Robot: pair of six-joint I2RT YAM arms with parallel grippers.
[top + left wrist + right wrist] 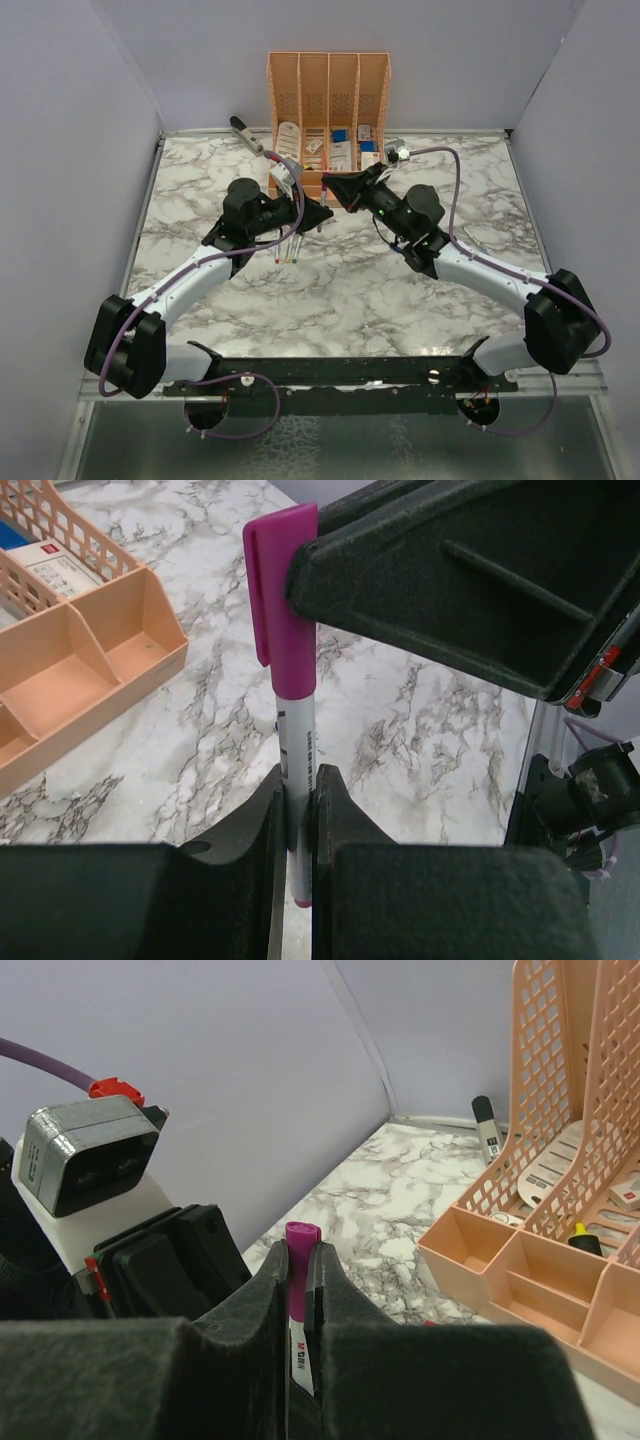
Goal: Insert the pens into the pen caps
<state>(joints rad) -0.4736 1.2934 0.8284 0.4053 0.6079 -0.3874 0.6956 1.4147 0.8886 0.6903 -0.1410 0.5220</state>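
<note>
My left gripper (298,785) is shut on a whitish pen (297,742) and holds it upright above the table. A purple pen cap (279,590) sits over the pen's upper end. My right gripper (300,1253) is shut on that purple cap (302,1247), with the pen's printed barrel (300,1355) showing below it. In the top view the left gripper (320,213) and right gripper (338,190) meet tip to tip in front of the organiser. Three more pens (286,244) lie on the marble under the left wrist. The other caps are not clearly visible.
An orange organiser (328,75) with blue-and-white boxes stands at the back; its front tray (60,670) is close to both grippers. A small yellow item (579,1232) sits in its tray. A white marker (245,133) lies at the back left.
</note>
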